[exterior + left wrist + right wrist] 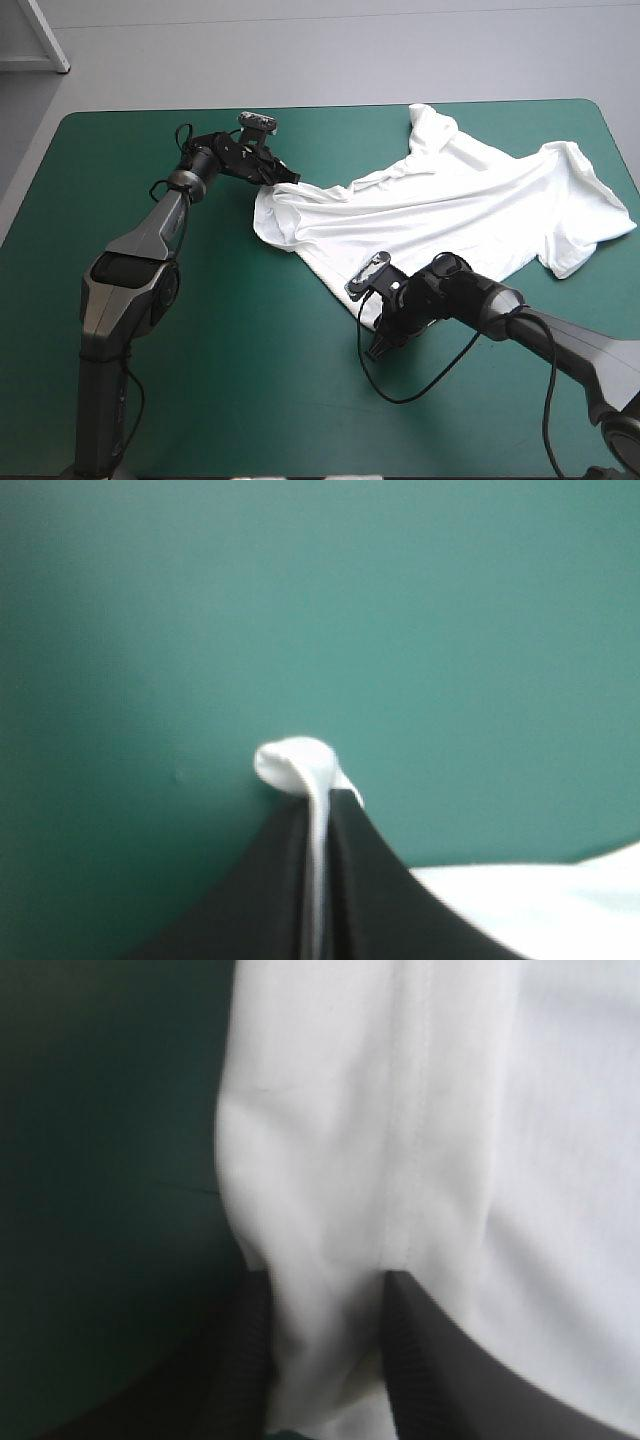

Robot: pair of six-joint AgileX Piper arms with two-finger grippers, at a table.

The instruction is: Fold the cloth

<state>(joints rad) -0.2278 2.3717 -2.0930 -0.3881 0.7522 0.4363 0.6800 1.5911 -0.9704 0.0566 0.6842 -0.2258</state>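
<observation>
- Left wrist view: left gripper [320, 802] pinches only a thin T-shirt [296, 760] tip; tension could pull it free.
- Right gripper [328, 1285] is closing on a bunched edge; layers may slip.

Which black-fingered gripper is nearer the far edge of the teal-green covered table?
Left. The left gripper pinches the white short-sleeved T-shirt at its corner toward the table's far edge; the right gripper is closing on its hem on the near side.
</observation>
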